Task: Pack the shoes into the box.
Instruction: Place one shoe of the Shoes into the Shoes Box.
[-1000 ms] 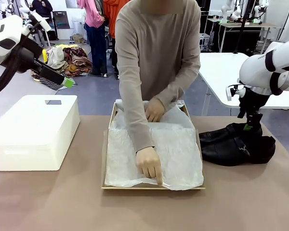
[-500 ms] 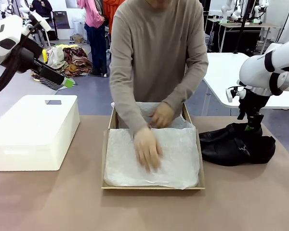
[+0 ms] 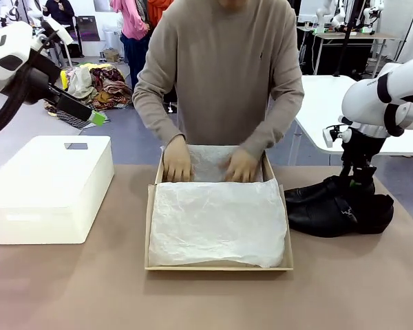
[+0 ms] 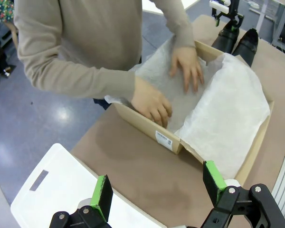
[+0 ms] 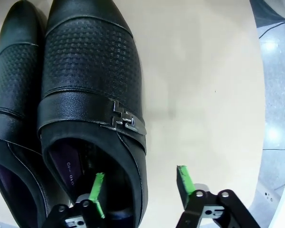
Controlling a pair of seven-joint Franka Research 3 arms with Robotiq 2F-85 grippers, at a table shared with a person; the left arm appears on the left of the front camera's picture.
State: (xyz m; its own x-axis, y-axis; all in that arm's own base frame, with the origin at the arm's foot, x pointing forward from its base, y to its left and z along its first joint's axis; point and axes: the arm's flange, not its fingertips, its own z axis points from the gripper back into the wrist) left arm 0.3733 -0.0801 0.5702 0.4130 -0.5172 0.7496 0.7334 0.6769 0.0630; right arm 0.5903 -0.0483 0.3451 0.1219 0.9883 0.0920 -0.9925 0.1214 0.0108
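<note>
The shoes (image 3: 337, 206), a glossy black pair, lie side by side on the table right of the box (image 3: 150, 227). The box is open tan cardboard lined with white tissue paper (image 3: 217, 220). My right gripper (image 3: 358, 182) stands over the shoes' heel end. In the right wrist view the right gripper (image 5: 139, 173) is open astride the side wall of one buckled shoe (image 5: 85, 71), one finger inside its opening and one outside, with a gap left. My left gripper (image 3: 96, 118) hangs open, raised at the far left. In the left wrist view the left gripper (image 4: 156, 175) holds nothing.
A person stands across the table with both hands (image 3: 177, 161) pressing the tissue at the box's far end. A white plastic box (image 3: 48, 185) sits at the table's left. Bare brown table (image 3: 69, 289) lies in front of both boxes.
One of the person's hands has moved from the front of the tissue to the box's far end, leaving the paper flat. Neither arm has visibly shifted.
</note>
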